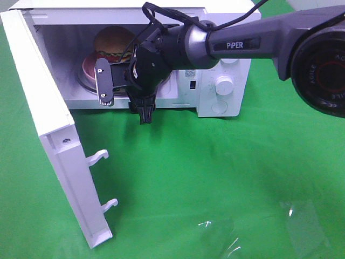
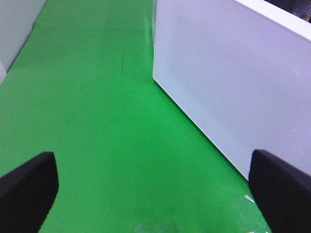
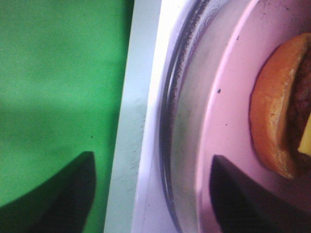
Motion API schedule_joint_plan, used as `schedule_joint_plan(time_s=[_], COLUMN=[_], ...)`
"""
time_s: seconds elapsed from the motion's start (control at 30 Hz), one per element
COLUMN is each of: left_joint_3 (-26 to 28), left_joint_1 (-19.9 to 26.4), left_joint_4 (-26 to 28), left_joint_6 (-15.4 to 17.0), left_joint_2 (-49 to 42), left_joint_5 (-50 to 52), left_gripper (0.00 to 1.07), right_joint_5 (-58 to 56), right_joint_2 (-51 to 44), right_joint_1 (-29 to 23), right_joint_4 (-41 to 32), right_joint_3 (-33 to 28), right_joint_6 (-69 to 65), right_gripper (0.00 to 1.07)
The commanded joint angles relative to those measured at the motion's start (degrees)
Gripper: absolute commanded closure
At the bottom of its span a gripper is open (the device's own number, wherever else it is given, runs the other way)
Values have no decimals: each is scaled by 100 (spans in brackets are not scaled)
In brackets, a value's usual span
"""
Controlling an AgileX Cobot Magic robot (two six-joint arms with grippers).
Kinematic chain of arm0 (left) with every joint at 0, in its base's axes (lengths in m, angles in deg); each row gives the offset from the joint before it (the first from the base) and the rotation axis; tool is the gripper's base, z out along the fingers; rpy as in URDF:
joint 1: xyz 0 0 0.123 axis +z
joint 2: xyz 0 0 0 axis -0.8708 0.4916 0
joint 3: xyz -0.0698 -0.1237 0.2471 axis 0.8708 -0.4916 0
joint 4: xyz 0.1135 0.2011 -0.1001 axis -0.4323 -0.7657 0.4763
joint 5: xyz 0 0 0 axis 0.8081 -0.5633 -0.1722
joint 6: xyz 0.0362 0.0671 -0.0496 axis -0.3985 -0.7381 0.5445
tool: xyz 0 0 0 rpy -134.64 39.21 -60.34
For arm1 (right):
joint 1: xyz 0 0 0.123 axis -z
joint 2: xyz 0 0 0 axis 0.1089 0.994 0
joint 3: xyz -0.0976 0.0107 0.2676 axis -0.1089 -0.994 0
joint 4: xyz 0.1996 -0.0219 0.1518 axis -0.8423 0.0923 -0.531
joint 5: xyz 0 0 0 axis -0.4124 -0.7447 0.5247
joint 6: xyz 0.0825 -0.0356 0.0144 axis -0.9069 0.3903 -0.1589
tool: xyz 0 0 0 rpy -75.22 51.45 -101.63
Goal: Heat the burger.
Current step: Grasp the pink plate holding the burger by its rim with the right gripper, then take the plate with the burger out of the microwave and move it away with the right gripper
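The right gripper (image 3: 153,194) hangs at the mouth of the open white microwave oven (image 1: 223,83), its dark fingers (image 3: 58,194) spread with nothing between them: one finger over the green cloth (image 3: 58,73), the other over the pink speckled plate (image 3: 228,111). Past that finger, the round burger with its glossy golden-brown bun (image 3: 272,121) sits on the plate, on the clear glass turntable (image 3: 180,126) inside the oven. The left gripper (image 2: 153,189) has its black fingers (image 2: 29,189) spread wide over bare cloth, the white outer face of the oven door (image 2: 233,73) beyond them.
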Motion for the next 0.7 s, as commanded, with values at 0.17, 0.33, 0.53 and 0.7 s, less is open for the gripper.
schedule_joint_plan(time_s=[0.17, 0.33, 0.53, 0.7], left_joint_3=[-23, -23, -23, -23], left_joint_1=[17, 17, 17, 17], left_joint_4=[34, 34, 34, 34], left_joint_6=[6, 6, 6, 6], left_joint_2=[-103, -103, -103, -103], left_joint_5=[34, 34, 34, 34], left_gripper=[6, 6, 6, 6], right_joint_5=[-155, -350, -533, -779], right_joint_2=[-52, -138, -149, -206], right_joint_1=[6, -46, -126, -195], right_joint_4=[-29, -23, -23, -201], right_joint_3=[29, 29, 29, 11], right_joint_6=[17, 11, 166, 378], right_gripper=[93, 107, 107, 107])
